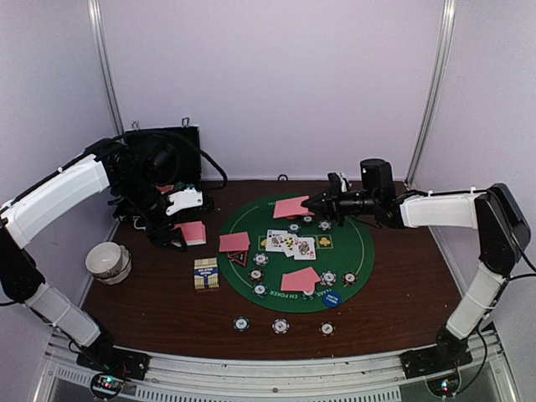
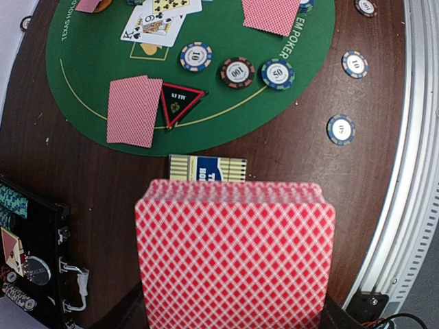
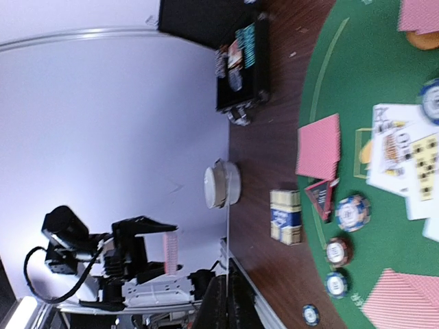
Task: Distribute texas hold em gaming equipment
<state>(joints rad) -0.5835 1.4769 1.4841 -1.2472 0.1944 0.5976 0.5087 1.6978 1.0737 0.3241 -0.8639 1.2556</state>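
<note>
Cards lie face down in three spots on the green mat [image 1: 362, 251]: a far lot [image 1: 291, 206], a left lot [image 2: 134, 111] with the red-black triangle marker [image 2: 180, 103] touching its edge, and a near lot [image 1: 300, 280] beside the blue disc [image 1: 332, 298]; face-up cards [image 1: 291, 244] sit at the mat's middle; three stripe-edged chips [image 2: 237, 72] stand in a row on the mat near the marker; three more chips [image 1: 280, 326] lie off the mat on the brown table [image 1: 402, 293], toward the arms' bases. The left gripper [image 1: 184, 233] clasps the deck of pink-red-backed cards [image 2: 233, 253] above the table, left of the mat; a blue-and-yellow card box [image 2: 208, 168] lies just off the mat's left edge. The right gripper [image 1: 316, 203] is clenched tight, its tips high above the table; whether a card is pinched between them I cannot tell.
</note>
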